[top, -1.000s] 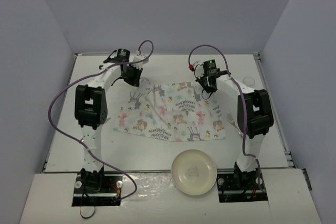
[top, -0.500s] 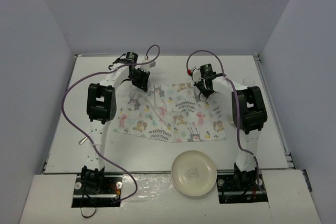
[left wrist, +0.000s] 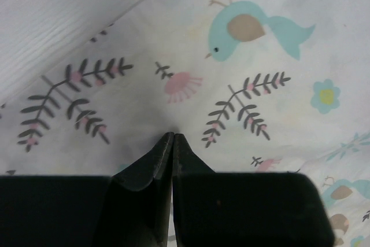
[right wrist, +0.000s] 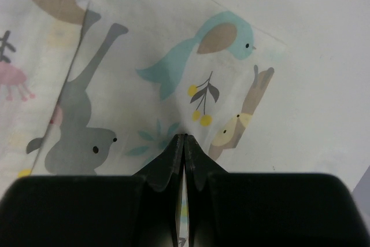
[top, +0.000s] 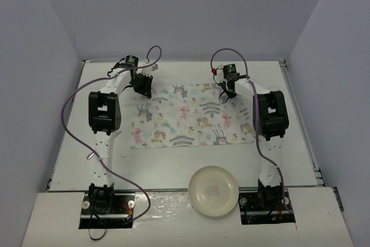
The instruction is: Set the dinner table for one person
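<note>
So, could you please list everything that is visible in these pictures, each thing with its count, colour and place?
dinner table: one, matte white, fills the floor of the enclosure.
placemat: one, white cloth printed with birds, animals and sprigs, spread flat at the middle of the table.
plate: one, cream, at the near edge between the arm bases, apart from the placemat.
walls: three, pale grey-blue, at the far side, left and right.
arms: two, white with black joints, one on each side of the placemat.
left gripper: one, black, closed on the placemat near its far left corner.
right gripper: one, black, closed on the placemat near its far right corner.
</note>
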You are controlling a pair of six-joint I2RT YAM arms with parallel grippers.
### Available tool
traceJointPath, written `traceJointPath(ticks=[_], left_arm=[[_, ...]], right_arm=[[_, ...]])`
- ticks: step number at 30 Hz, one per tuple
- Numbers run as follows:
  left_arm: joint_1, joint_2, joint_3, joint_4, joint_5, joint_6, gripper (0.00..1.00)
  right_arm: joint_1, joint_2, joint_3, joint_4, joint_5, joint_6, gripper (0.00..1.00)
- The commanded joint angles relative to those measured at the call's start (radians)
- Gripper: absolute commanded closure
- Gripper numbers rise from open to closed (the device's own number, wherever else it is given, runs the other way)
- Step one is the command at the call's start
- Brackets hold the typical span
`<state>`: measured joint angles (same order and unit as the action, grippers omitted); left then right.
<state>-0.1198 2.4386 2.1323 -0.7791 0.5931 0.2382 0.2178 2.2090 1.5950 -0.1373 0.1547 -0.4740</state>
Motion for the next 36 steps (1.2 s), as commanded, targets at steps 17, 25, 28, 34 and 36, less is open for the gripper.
traceJointPath(ticks=[17, 25, 28, 34, 36], left_arm=[[0.028, -0.122, 0.044, 0.040, -0.148, -0.025, 0.94], [0.025, -0.357, -0.034, 0.025, -0.151, -0.037, 0.39], [0.021, -0.477, -0.179, 0.078, -0.135, -0.033, 0.38], [0.012, -0.681, -0.583, 0.147, -0.077, 0.035, 0.46], [0.005, -0.739, -0.691, 0.149, -0.054, 0.079, 0.56]], right_arm=[[0.039, -0.070, 0.034, 0.013, 0.036, 0.086, 0.95], [0.050, -0.314, 0.067, 0.063, 0.207, 0.025, 0.00], [0.048, -0.370, 0.054, 0.068, 0.329, 0.017, 0.00], [0.017, -0.534, -0.154, 0.075, 0.519, 0.037, 0.00], [0.013, -0.624, -0.280, 0.008, 0.412, 0.013, 0.00]])
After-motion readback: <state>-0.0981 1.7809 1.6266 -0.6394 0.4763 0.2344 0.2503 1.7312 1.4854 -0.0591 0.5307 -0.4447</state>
